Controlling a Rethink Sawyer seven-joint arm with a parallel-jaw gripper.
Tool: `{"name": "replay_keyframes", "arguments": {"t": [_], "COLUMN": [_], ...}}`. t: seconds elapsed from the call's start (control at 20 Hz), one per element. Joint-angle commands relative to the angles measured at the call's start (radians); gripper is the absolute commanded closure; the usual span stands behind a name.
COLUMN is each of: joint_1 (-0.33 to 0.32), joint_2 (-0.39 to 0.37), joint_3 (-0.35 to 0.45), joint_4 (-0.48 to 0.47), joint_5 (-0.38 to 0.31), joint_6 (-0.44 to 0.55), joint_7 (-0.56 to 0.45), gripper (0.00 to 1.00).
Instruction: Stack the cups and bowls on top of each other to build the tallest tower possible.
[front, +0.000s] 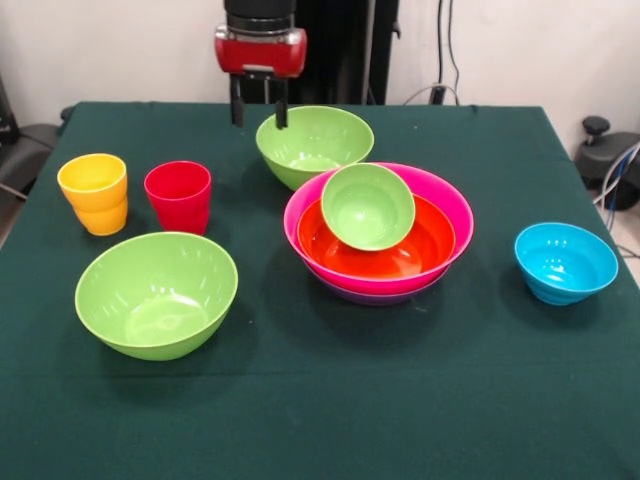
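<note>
My gripper (259, 112) hangs open and empty above the far side of the table, just left of a large lime green bowl (314, 144). The tower stands at centre right: a purple bowl (375, 294) lowest, a hot pink bowl (445, 200) in it, an orange bowl (425, 245) in that, and a small lime green bowl (367, 206) tilted on top. A second large lime green bowl (156, 293) sits at the near left. A yellow cup (94, 192) and a red cup (178, 196) stand upright at the left. A small sky blue bowl (565, 262) sits at the right. The orange cup is out of view.
The dark green table (320, 420) has open cloth along its near side. The robot's black pedestal (340, 50) stands behind the far edge. Cables and black gear (610, 160) lie beyond the right edge.
</note>
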Motion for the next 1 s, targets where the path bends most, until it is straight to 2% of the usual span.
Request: {"name": "replay_keyframes", "arguments": {"t": [0.05, 0.75, 0.85, 1.0], "joint_1": [0.09, 0.049, 0.029, -0.007], "joint_2": [0.155, 0.165, 0.138, 0.047], "joint_3": [-0.001, 0.023, 0.04, 0.08], "joint_4": [-0.09, -0.118, -0.1, -0.041], "joint_5": [-0.061, -0.083, -0.088, -0.08], "joint_6": [-0.093, -0.063, -0.043, 0.019], "joint_7": [0.096, 0.064, 0.055, 0.042], "gripper": [0.0, 0.0, 0.0, 0.0]}}
